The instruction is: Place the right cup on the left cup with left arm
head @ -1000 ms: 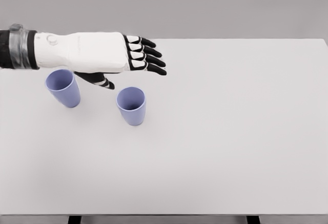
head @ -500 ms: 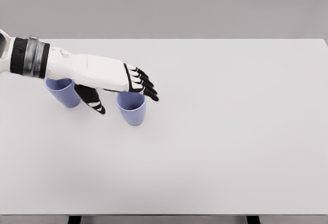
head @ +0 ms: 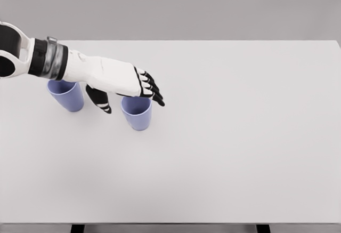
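Fingers [head: 152, 90] of the left hand [head: 125, 83] were spread, holding nothing, above the far rim of the right cup [head: 137, 114], thumb hanging on its left. The left cup [head: 66, 95] stood upright well to the left. A sound grasp likely needed thumb and fingers bracketing the wall before closing.

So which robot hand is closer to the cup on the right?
Left. The left hand hovers right over the right purple cup, fingers past its far rim, thumb toward the left purple cup. The right hand is not in view.
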`<action>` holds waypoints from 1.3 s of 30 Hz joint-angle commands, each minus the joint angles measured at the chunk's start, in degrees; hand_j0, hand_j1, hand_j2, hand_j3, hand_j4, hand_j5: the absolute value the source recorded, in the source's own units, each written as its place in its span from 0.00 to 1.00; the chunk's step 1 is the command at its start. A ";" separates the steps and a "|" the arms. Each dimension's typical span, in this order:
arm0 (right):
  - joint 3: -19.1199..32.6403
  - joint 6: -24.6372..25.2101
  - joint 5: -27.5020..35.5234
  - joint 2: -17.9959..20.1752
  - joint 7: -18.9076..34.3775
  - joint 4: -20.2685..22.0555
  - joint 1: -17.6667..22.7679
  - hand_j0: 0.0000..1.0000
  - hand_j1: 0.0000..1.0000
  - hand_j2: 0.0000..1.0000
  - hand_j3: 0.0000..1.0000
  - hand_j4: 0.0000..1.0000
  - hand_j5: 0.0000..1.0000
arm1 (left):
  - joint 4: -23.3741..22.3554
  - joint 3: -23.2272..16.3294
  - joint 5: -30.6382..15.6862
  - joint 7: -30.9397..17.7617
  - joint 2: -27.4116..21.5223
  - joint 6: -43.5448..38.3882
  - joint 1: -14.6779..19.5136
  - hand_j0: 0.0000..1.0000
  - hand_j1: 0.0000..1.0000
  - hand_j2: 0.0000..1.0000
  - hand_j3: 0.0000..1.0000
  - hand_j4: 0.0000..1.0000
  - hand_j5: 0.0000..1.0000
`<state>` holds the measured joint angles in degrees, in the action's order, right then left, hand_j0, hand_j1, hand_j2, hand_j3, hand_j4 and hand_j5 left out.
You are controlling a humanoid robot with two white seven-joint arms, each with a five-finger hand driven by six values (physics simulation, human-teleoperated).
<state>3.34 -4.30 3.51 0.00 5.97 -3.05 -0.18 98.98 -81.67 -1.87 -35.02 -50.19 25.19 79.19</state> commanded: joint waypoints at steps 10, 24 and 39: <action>0.09 -0.01 0.00 0.00 0.01 -0.02 0.00 1.00 1.00 1.00 1.00 1.00 1.00 | -4.85 -0.69 2.83 0.02 3.96 -0.32 -0.09 0.98 0.98 0.98 0.98 0.98 0.98; 0.00 0.08 0.00 0.00 0.01 -0.03 0.00 1.00 1.00 1.00 1.00 1.00 1.00 | -4.23 0.19 11.45 0.02 4.93 -1.46 -1.76 0.98 0.98 0.98 0.98 0.98 0.98; 0.00 -0.01 0.00 0.00 0.01 -0.02 0.00 1.00 1.00 1.00 1.00 1.00 1.00 | -4.67 2.13 12.24 0.02 6.16 -1.64 -4.22 0.98 0.98 0.98 0.98 0.98 0.98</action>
<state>3.35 -4.30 3.51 0.00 5.97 -3.03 -0.18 94.46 -79.96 10.46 -35.02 -44.31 23.67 74.97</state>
